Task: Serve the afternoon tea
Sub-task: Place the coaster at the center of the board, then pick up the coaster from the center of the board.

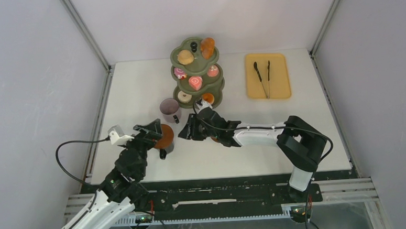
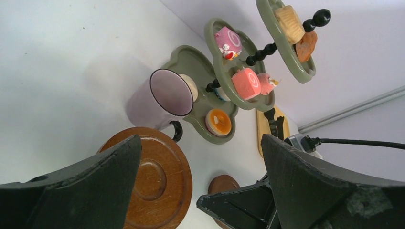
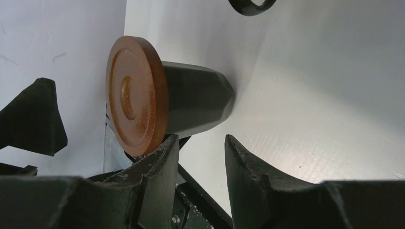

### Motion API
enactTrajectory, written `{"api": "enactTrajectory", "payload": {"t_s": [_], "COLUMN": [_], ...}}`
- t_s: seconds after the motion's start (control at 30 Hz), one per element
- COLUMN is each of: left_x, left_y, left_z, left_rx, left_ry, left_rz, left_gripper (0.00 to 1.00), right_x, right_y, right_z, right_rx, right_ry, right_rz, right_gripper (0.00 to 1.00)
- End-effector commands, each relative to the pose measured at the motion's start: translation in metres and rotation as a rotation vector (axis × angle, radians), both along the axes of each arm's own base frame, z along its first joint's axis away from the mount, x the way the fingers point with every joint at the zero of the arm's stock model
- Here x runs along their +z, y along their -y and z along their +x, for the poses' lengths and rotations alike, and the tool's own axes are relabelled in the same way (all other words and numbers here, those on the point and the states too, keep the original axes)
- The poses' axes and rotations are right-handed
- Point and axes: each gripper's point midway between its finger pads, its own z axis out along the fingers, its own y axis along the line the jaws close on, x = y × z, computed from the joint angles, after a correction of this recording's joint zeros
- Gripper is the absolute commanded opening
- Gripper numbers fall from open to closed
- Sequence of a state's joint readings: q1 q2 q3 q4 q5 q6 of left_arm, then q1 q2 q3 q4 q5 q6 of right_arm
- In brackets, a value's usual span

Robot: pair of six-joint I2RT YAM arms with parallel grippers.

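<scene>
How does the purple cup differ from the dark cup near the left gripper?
The purple cup stands open-mouthed and uncovered; the dark cup has a brown saucer lying across its top. The purple cup sits beside the green stand's bottom tier; the dark cup sits nearer the arms, by the open left gripper. Both stand on the table and have black handles.

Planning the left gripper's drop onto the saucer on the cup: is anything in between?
Nothing visible. The left gripper hangs open just over the saucer; the right gripper sits close beside it, not in between.
</scene>
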State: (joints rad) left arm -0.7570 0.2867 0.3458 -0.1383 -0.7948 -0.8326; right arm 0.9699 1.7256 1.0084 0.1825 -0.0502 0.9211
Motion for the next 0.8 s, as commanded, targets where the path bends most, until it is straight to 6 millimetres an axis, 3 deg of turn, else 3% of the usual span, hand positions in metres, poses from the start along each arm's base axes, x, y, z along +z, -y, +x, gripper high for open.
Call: {"api": "enactTrajectory", "payload": {"t_s": [0.0,0.2,0.77], "left_x": [-0.008,-0.015,-0.032], "left_y": [-0.007,-0.011,-0.021], "left_z": [0.002,0.004,0.009], "left_rx": [0.035,0.049,0.08], "left_ry": [-0.005,-0.014,-0.031], "left_rz": [-0.013,-0.009,-0.029], "left_gripper": [1.0,1.0,1.0], "right_x": [0.026,0.029,0.038], "right_y": [-0.027,-0.033,-0.022], "right_z": [-0.001,-0.002,-0.004], "right_rx": [0.049,0.048,-0.004], "right_ry": [0.034,0.04,0.099], "right_rz": [0.083,0.091,0.038], "right_gripper": [0.48,0.49,0.49]}}
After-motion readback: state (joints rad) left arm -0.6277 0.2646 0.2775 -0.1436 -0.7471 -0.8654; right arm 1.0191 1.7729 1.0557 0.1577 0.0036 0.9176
